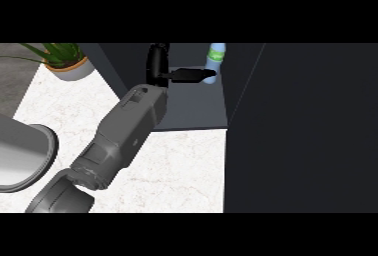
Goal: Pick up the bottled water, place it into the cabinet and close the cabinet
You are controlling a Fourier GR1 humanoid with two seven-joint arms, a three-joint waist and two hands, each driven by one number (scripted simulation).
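Pale-blue bottled water (215, 59) — green label

A boxy grey forearm (122, 137) with panel seams and a raised block near the wrist ends in a glossy black hand (166, 70) with slim fingers.

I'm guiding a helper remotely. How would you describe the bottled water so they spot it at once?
Look inside the dark open cabinet beyond the marble counter. At its back stands the bottled water, right of the black hand. It's the only pale blue upright thing there.
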